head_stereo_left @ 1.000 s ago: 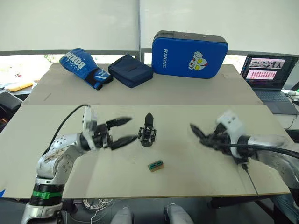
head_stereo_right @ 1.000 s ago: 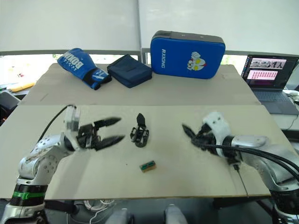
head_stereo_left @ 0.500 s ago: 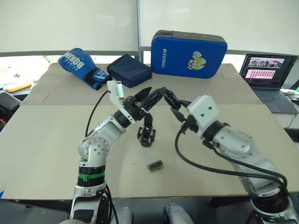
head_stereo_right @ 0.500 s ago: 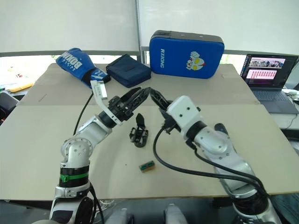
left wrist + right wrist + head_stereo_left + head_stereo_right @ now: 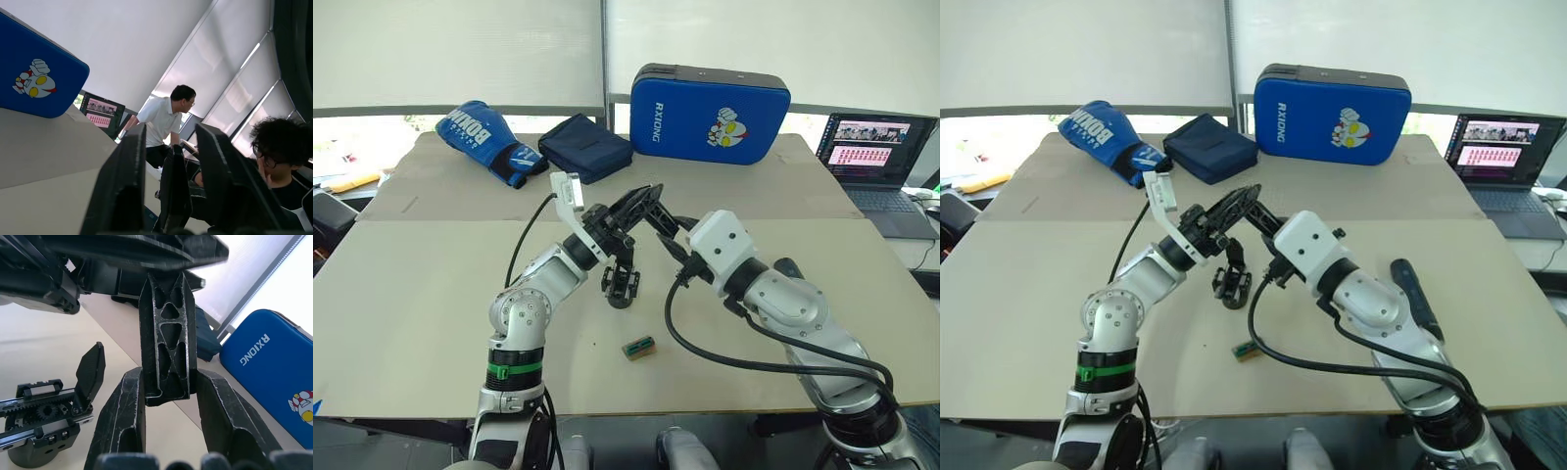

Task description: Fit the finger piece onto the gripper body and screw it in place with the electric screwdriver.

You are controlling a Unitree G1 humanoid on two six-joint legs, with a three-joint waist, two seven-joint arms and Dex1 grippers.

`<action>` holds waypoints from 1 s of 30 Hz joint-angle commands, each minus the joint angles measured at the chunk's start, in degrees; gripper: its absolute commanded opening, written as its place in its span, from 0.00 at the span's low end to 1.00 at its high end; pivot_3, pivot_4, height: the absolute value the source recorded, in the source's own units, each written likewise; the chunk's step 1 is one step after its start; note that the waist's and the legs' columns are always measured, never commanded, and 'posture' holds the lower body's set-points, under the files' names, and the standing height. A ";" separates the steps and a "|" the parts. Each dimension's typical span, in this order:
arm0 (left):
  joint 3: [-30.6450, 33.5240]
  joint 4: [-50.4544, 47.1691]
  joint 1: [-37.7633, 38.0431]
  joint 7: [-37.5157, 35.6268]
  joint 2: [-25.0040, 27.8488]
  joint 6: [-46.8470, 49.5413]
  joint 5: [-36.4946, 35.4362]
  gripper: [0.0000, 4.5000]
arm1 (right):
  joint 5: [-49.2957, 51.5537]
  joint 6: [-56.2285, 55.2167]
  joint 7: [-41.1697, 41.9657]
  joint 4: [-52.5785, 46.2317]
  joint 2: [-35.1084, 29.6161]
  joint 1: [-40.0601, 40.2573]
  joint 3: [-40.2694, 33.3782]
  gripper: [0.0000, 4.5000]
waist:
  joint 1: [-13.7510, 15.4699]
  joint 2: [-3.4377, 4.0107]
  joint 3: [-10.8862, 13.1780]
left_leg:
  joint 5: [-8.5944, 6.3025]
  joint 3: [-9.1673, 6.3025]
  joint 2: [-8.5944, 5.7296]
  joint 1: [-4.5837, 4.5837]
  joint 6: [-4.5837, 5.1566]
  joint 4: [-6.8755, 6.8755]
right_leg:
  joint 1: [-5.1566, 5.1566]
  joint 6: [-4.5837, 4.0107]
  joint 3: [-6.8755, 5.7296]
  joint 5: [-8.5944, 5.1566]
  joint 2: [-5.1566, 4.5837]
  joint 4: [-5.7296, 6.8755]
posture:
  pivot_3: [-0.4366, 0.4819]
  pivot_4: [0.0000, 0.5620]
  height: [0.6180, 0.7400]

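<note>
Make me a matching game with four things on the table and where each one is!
Things:
1. finger piece
2. gripper body
3. electric screwdriver
4. green-and-tan block

Places:
A. lying on the table beside the right arm
B. standing on the table below the raised grippers
C. pinched in the right gripper
D. lying nearest the table's front edge

Pairs: 1-C, 2-B, 3-A, 4-D

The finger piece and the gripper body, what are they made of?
The finger piece looks like hard black plastic, matte and slightly grainy, with triangle-shaped holes forming a lattice; it may be 3D-printed. The gripper body seems to be mostly the same black plastic, with toothed gears and racks. Its small shiny screws are probably metal.
</note>
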 commanded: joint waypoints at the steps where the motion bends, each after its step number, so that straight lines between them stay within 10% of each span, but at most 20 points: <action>1: -0.13 -1.63 -0.37 0.09 -0.65 -0.06 -1.21 0.00 | -1.06 -1.51 1.06 -0.97 0.44 -1.35 -0.85 0.24 | 0.01 0.00 0.00 | 0.00 0.00 0.00 0.00 0.00 0.00 | 0.00 0.00 0.00 0.00 0.00 0.00 | 0.48 0.27 1.00; 4: 0.50 -1.22 -0.54 0.57 -1.03 -0.21 -1.75 0.00 | -0.43 -1.29 1.80 -1.40 1.26 -1.13 -1.91 0.24 | -0.01 0.00 0.00 | 0.00 -0.01 0.00 0.01 0.00 -0.01 | 0.00 0.00 -0.01 0.00 0.01 0.00 | 0.48 0.27 1.00; 13: 3.60 3.22 -4.36 -5.91 3.09 -0.75 -2.86 0.00 | 7.39 2.15 10.24 -5.26 -1.82 -0.68 -10.67 0.96 | 0.00 0.00 0.01 | 0.00 -0.03 -0.01 0.00 0.00 -0.01 | 0.01 0.00 -0.04 0.00 0.01 -0.02 | 0.48 0.27 1.00; 21: -2.86 12.32 -9.16 -33.06 23.26 7.60 0.12 0.00 | 40.16 22.55 25.76 -2.28 -12.18 -1.83 -27.49 0.98 | -0.45 0.04 0.09 | -0.01 -0.04 0.01 0.06 0.02 -0.10 | 0.03 -0.04 -0.07 -0.03 0.04 -0.05 | 0.48 0.27 1.00; 30: -12.52 13.24 -11.13 -49.65 27.22 6.79 6.13 0.00 | 53.79 42.43 17.50 3.05 -8.30 -11.80 -18.75 0.98 | -0.48 0.14 0.32 | 0.00 -0.04 0.04 0.02 0.02 -0.10 | -0.02 -0.07 -0.07 -0.05 0.04 -0.02 | 0.48 0.27 1.00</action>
